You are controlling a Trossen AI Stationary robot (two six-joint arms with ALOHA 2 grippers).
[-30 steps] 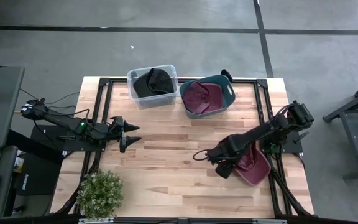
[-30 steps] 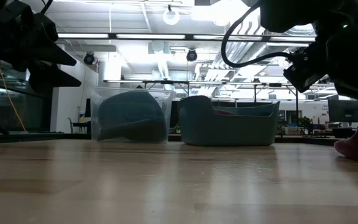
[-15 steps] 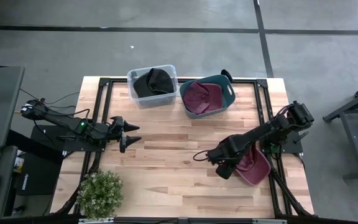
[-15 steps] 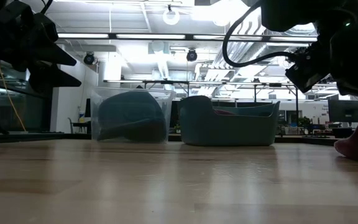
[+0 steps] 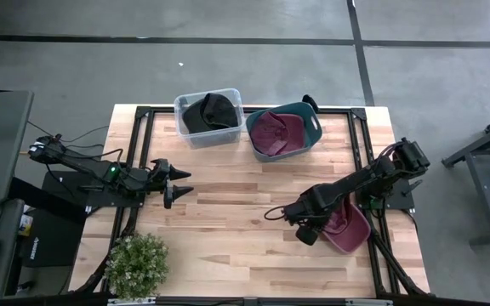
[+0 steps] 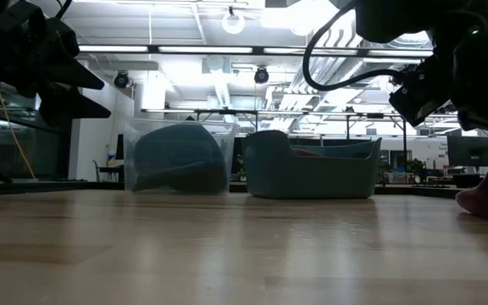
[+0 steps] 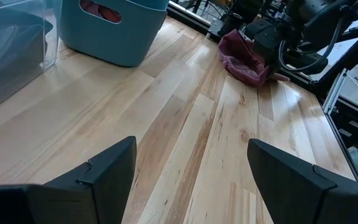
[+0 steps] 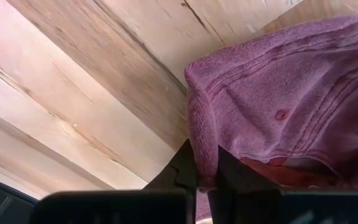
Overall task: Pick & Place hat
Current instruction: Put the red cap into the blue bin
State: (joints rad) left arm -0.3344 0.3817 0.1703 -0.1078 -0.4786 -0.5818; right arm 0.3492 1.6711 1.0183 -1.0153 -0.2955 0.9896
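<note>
The right gripper [image 8: 202, 177] has its 2 fingers pinched on the rim of the maroon fabric cap [image 5: 349, 227], lying at the wooden table's [image 5: 228, 212] 4 o'clock corner. The left gripper [image 5: 179, 183] waits spread wide at 9 o'clock.

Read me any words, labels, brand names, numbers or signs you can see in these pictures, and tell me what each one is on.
There is no readable text in any view.
The maroon fabric cap pinched in the right gripper shows only stitching and eyelets, no logo.
The clear plastic bin, the teal plastic tub and the light wooden table carry no visible label.
Anything in the room behind the table in the low view is too small to read.
</note>
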